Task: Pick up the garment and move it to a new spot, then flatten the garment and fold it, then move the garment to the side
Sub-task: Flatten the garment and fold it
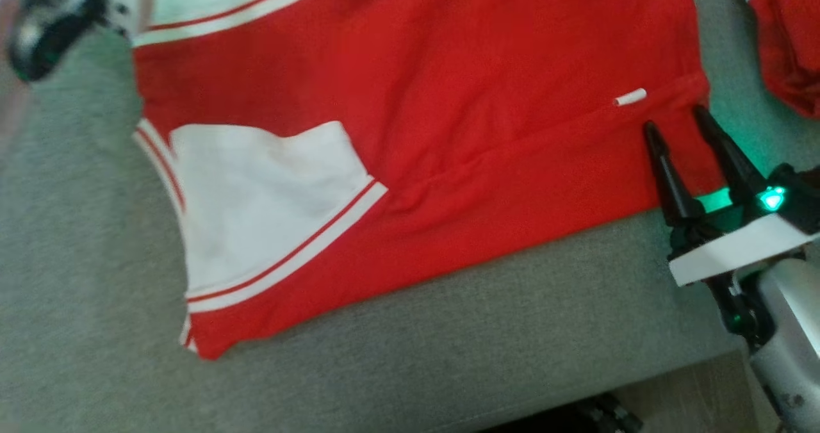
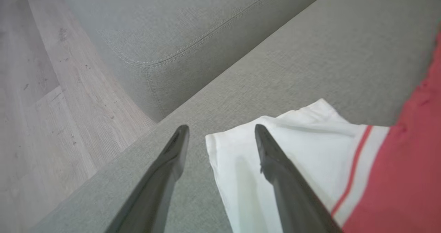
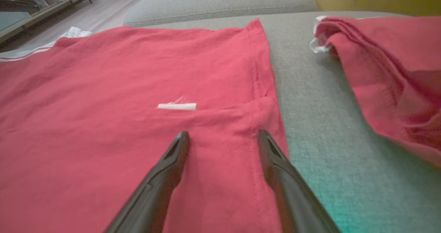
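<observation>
Right gripper (image 1: 674,118) parted over garment (image 1: 448,68), left gripper (image 2: 221,126) parted above sleeve (image 2: 310,140)

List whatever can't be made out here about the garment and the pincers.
- Garment: far part cut off by the head view's top edge.
- Second red cloth: cut by the right wrist view's right edge; kind unclear.
- White tag: too small and blurred to read.
- Left pincer: left wrist view cannot settle whether it touches the white sleeve.
</observation>
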{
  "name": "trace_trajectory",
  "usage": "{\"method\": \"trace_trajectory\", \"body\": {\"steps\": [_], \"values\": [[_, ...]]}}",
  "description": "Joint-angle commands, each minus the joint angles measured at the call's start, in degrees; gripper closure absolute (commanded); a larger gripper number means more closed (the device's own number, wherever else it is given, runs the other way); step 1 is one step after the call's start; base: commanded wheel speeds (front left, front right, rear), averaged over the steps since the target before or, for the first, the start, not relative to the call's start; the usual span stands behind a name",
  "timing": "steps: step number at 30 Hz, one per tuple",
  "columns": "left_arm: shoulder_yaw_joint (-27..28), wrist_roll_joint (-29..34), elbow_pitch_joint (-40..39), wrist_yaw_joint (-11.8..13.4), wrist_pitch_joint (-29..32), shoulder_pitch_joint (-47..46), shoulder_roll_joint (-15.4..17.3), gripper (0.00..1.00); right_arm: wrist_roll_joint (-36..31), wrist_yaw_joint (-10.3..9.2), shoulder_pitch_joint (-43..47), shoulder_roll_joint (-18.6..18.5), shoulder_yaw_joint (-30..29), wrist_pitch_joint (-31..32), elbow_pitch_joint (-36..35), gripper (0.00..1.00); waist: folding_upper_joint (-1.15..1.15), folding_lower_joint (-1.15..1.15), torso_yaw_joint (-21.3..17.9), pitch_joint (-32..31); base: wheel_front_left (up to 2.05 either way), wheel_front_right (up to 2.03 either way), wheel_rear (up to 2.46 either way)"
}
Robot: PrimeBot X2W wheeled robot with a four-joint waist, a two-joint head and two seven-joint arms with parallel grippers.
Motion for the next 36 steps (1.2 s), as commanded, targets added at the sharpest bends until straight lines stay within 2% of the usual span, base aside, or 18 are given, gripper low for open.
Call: {"method": "trace_trajectory", "body": {"steps": [1,12,13,15,22,27,31,36], "values": [[1.9,-0.2,-0.8,0.1,0.4,-3.2,2.6,0.00,-0.3,-0.04,0.5,-0.9,0.6,-0.4,-1.5,0.00,0.00,-0.02,-2.3,2.3,0.00,0.00,0.00],[-5.3,-3.7,8.1,0.1,2.9,-8.8,6.4,0.00,0.3,-0.04,-1.5,-0.2,2.7,-0.8,-0.5,0.00,0.00,-0.02,-5.2,5.4,0.00,0.00,0.00],[-5.7,-4.4,8.4,0.1,2.9,-8.9,6.5,0.18,0.4,-0.04,-1.7,-0.2,2.8,-0.8,-0.4,0.00,0.00,-0.02,-5.2,5.4,0.00,0.00,0.00],[-6.7,-5.9,8.4,0.1,2.7,-9.1,6.5,1.00,0.7,-0.04,-1.9,-0.4,3.0,-0.8,-0.1,0.00,0.00,-0.02,-5.2,5.5,0.00,0.00,0.00],[-11.2,-9.0,6.3,0.1,0.3,-10.4,7.1,1.00,0.9,-0.04,-3.6,-1.8,1.7,-0.9,-0.6,0.00,0.00,-0.02,-3.9,4.5,0.00,0.00,0.00],[-14.5,-10.1,4.2,0.1,-3.0,-12.5,7.1,1.00,2.8,-0.04,-8.6,-3.8,0.9,-0.2,-1.1,0.00,0.00,-0.02,-2.6,3.7,0.00,0.00,0.00],[-17.1,-10.3,2.3,0.1,-6.1,-14.8,7.0,1.00,4.6,-0.04,-15.8,-5.0,1.5,4.8,2.0,0.00,0.00,-0.02,-1.3,3.5,0.00,0.00,0.00],[-19.4,-10.4,0.2,0.1,-9.1,-17.6,5.9,1.00,4.6,-0.04,-25.9,-6.0,3.0,10.6,10.2,0.00,0.00,-0.02,1.0,4.1,0.00,0.00,0.00]]}}
